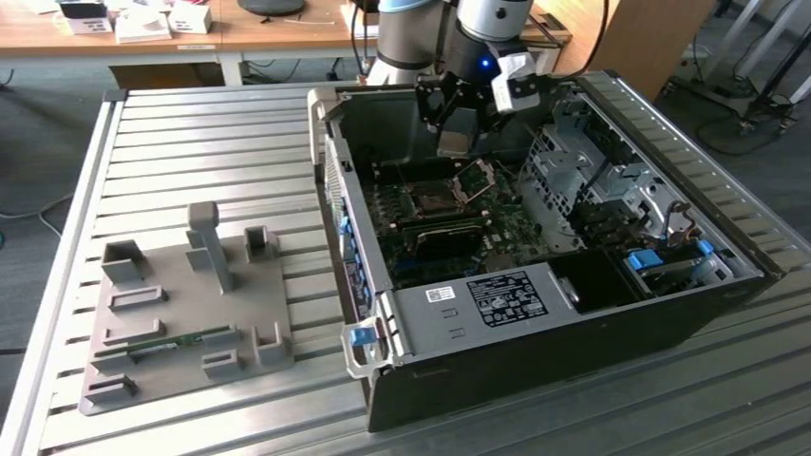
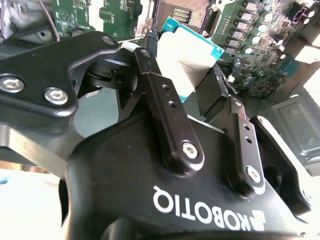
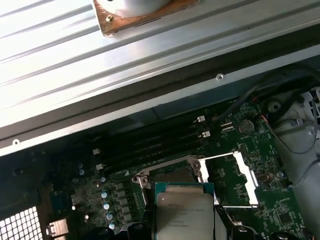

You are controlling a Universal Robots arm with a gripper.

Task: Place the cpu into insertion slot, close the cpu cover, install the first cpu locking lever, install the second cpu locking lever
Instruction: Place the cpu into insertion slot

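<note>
My gripper [image 1: 454,144] hangs inside the open computer case [image 1: 380,332], over the green circuit board. It is shut on the cpu [image 2: 190,52], a flat square chip with a silver top and a teal edge, pinched between the two black fingers [image 2: 167,107]. In the first wrist view the cpu [image 3: 185,212] hovers just short of the insertion slot [image 3: 169,175], a dark square recess in a silver frame. The cpu cover [image 3: 232,180] is swung open and lies beside the slot. In the exterior view the insertion slot [image 1: 428,197] sits below the gripper, with the cpu cover [image 1: 480,176] raised on its right.
Long black memory slots [image 3: 150,147] run beside the socket, towards the case wall [image 3: 150,95]. A drive cage [image 1: 595,180] and a labelled metal box [image 1: 500,296] take up the case's other parts. A grey fixture plate [image 1: 178,313] lies on the slatted metal table at the exterior view's left.
</note>
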